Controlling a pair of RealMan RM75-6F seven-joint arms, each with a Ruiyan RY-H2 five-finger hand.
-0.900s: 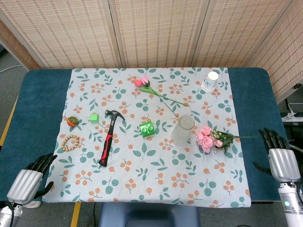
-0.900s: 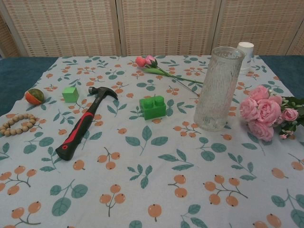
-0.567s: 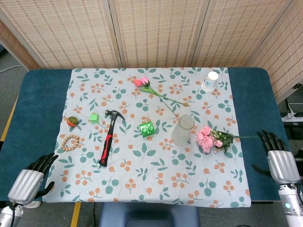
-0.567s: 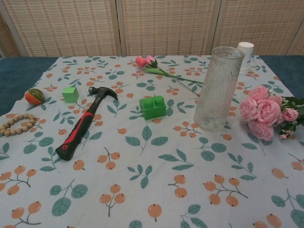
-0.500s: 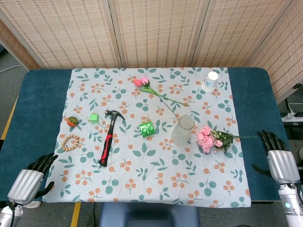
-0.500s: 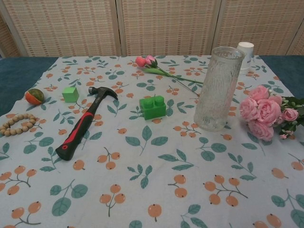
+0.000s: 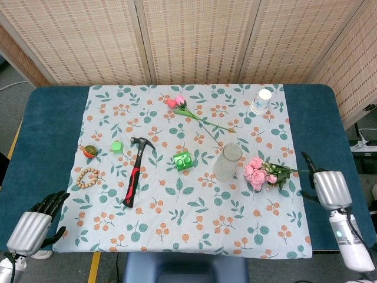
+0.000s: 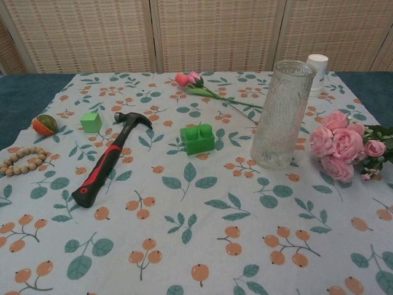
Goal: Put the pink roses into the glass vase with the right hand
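My right hand (image 7: 330,188) hangs empty, fingers apart, near the pink roses (image 7: 260,173); glass vase (image 7: 227,162) stands just beside them.

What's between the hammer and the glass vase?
A green toy brick sits between the black-and-red hammer and tall glass vase, seen in both views.

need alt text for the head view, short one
A bunch of pink roses lies on a floral tablecloth right of an upright glass vase, with the right robot hand near its stems. A hammer lies further left.
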